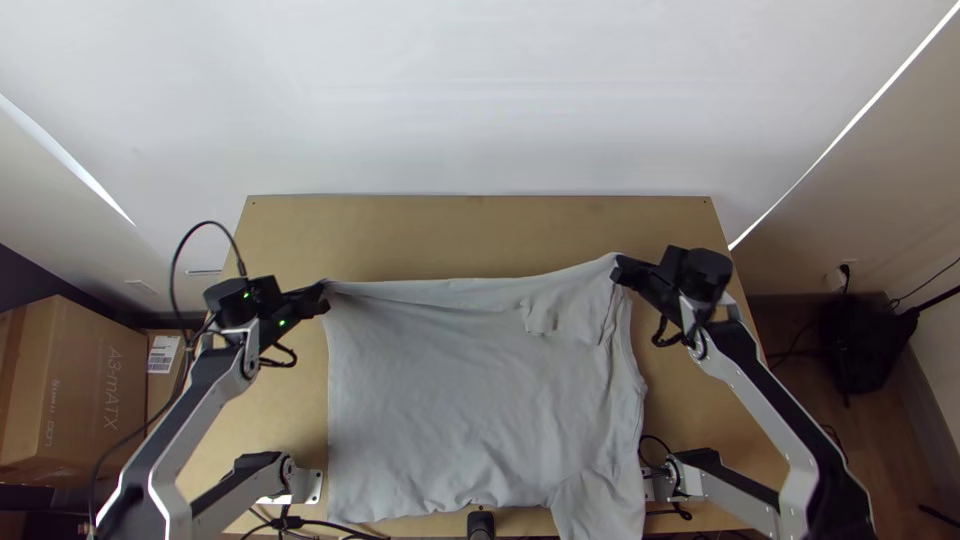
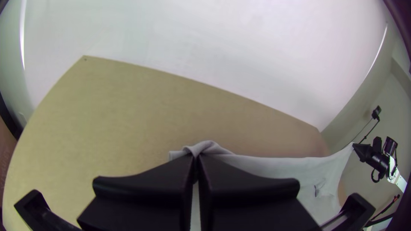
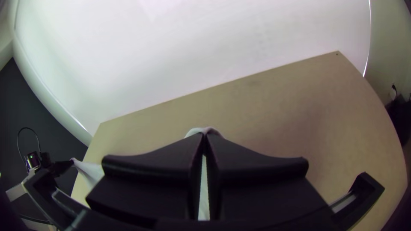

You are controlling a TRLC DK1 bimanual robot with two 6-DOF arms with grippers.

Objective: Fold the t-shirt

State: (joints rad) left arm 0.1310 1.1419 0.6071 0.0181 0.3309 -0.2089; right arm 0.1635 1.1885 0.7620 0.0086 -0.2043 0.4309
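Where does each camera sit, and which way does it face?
Top view: high over the table's near edge, facing steeply down; left arm and right arm show.
Left wrist view: on that arm, looking past the left gripper across the table.
Right wrist view: likewise, past the right gripper.
Both wrist views share the t-shirt and table.

T-shirt point(image 1: 470, 390) cropped by top view's bottom edge, cardboard box point(image 1: 85, 395) by left

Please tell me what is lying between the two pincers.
The top view shows the grey t-shirt, its far edge spanning from the left pincer to the right pincer.
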